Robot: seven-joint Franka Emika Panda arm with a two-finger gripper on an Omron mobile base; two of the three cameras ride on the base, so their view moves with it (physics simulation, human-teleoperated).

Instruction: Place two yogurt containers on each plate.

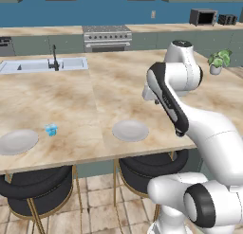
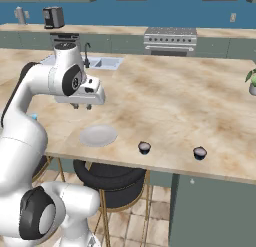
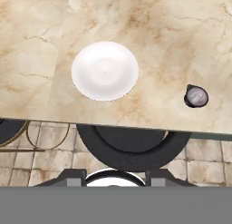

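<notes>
Two pale grey plates lie near the counter's front edge: one plate (image 1: 130, 130) (image 2: 98, 135) (image 3: 105, 70) straight below my hand, the other plate (image 1: 18, 141) far to the left. A light blue yogurt cup (image 1: 51, 130) stands on the counter between them. Two dark yogurt cups (image 2: 144, 147) (image 2: 200, 152) stand on the counter to the right of the near plate; one dark cup (image 3: 196, 96) is seen from the hand. My gripper (image 2: 82, 106) (image 3: 115, 177) hangs high above the near plate, fingers apart, holding nothing.
A sink with a black faucet (image 1: 55, 58) is set in the counter's back left. A potted plant (image 1: 218, 61) stands at the right. Black round stools (image 1: 152, 167) (image 1: 35, 185) sit under the front edge. A stove (image 1: 107, 37) is at the far wall.
</notes>
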